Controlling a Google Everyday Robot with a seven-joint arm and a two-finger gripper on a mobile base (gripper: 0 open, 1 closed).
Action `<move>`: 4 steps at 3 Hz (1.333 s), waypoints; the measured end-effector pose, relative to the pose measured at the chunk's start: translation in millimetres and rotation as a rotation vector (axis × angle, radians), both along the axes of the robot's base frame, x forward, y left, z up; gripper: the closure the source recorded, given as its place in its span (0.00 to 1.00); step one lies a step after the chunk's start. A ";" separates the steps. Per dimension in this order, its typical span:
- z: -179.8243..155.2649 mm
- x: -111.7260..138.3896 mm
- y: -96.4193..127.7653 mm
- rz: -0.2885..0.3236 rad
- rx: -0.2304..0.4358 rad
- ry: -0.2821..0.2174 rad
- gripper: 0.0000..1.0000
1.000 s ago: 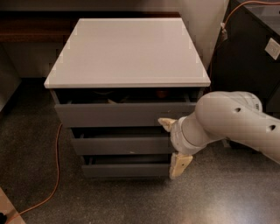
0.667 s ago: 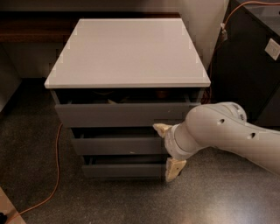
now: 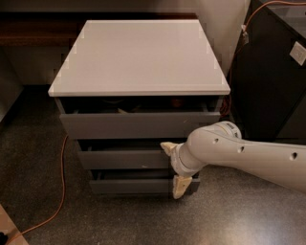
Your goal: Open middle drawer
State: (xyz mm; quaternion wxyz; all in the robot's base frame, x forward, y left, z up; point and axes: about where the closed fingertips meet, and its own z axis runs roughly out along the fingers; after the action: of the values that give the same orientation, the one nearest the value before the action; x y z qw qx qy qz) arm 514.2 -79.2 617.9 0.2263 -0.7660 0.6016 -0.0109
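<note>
1. Drawer unit, one. It stands on the dark speckled floor [image 3: 239, 220] and carries a white tabletop [image 3: 138, 57] that overhangs the fronts below.

2. Black cabinet [image 3: 267, 81], one, just beside the unit's right side. It bears one white label [image 3: 299, 51].

3. Robot arm [image 3: 244, 155], one, white, entering from the right edge and reaching leftward across the lower right of the drawer unit.

4. Grey drawers, three, stacked, all with flat handleless fronts.
- Top drawer [image 3: 138, 125]: the tallest front, directly under the tabletop, with a dark gap above it.
- The middle drawer [image 3: 122, 159]: second in the stack, between the other two. A dark gap shows along its upper edge. Its right end is hidden behind the arm.
- Bottom drawer [image 3: 131, 185]: the lowest front, nearest the floor.

5. Pincer [image 3: 171, 169], one, in front of the right part of the middle drawer. Its two pale fingers [image 3: 168, 147] are spread apart, one at the upper edge of the middle drawer front, the other down at the level of the bottom drawer front. Contact with either front cannot be determined.

6. Orange cables, two: one cable [image 3: 61, 191] on the floor left of the unit, one cable [image 3: 253, 14] at the upper right above the black cabinet.

7. Pale speck [image 3: 142, 167], one, at the lower edge of the middle drawer front.
</note>
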 end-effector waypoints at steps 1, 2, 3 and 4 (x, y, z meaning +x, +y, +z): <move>-27.3 3.2 -12.6 -0.019 0.004 0.006 0.00; -49.7 11.6 -24.7 -0.032 -0.014 -0.013 0.00; -76.1 30.9 -43.3 -0.037 0.001 -0.019 0.00; -94.0 56.8 -52.1 -0.025 0.034 -0.027 0.00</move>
State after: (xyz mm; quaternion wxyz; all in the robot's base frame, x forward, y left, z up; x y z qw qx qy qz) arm 571.0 -131.2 523.9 0.2471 -0.7542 0.6082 -0.0138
